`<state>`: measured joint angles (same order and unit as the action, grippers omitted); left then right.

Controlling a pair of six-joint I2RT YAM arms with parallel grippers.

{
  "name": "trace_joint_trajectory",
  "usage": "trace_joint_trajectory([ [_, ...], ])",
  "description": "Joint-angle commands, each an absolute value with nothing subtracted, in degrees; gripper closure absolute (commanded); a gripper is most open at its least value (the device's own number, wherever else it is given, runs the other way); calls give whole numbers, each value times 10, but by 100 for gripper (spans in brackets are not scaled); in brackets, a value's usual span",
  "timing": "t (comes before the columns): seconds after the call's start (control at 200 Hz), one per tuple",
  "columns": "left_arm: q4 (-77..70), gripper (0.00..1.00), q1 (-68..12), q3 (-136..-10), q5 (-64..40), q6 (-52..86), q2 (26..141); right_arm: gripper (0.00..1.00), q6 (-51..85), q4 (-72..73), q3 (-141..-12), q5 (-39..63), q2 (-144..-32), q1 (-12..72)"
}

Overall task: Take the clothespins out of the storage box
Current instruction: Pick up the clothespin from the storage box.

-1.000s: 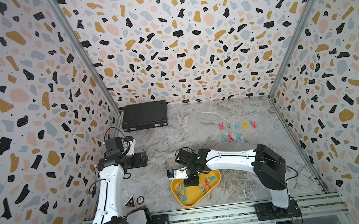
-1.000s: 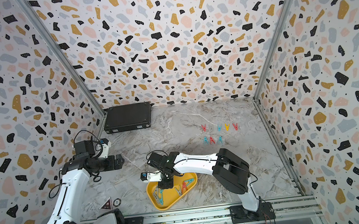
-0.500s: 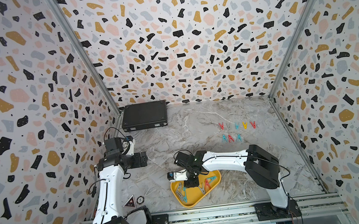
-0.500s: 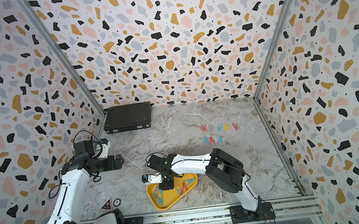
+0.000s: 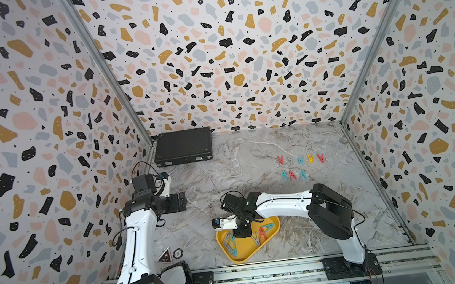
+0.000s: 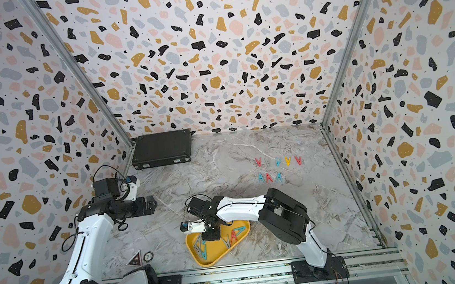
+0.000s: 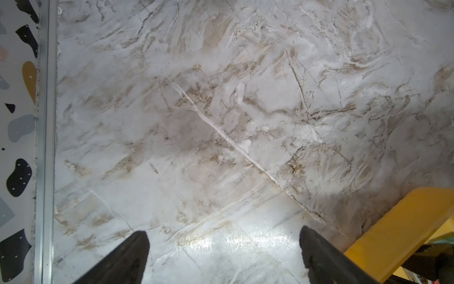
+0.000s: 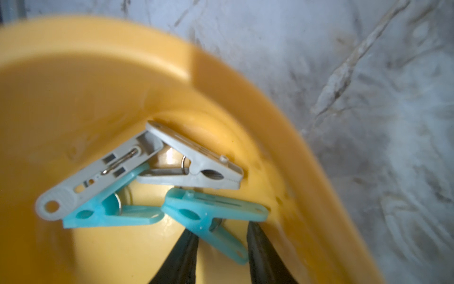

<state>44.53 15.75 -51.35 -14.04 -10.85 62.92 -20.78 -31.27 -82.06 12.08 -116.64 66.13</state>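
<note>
The yellow storage box lies near the front edge. In it are grey, teal and red clothespins. My right gripper reaches down into the box. In the right wrist view its fingertips press on both sides of a teal clothespin lying by the box wall. Two grey pins and another teal one lie just beyond it. Several clothespins sit in two rows on the table at the right. My left gripper hovers open over bare table left of the box.
A flat black case lies in the back left corner. A triangular sticker and a round one mark the table by the left arm's base. A corner of the yellow box shows in the left wrist view.
My right arm has shifted slightly left and settled lower into the box, and its jaws have narrowed. The left arm has not moved.
</note>
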Motion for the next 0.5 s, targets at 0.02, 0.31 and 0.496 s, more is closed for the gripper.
trace_joint_trajectory([
  [0.02,437,0,163,-519,-145,-105,630,63,-200,-321,-804,111,-1143,662],
  [0.31,437,0,163,-519,-146,-106,632,71,-189,-324,-787,108,-1114,662],
  [0.496,437,0,163,-519,-145,-106,632,76,-184,-327,-775,103,-1102,662],
])
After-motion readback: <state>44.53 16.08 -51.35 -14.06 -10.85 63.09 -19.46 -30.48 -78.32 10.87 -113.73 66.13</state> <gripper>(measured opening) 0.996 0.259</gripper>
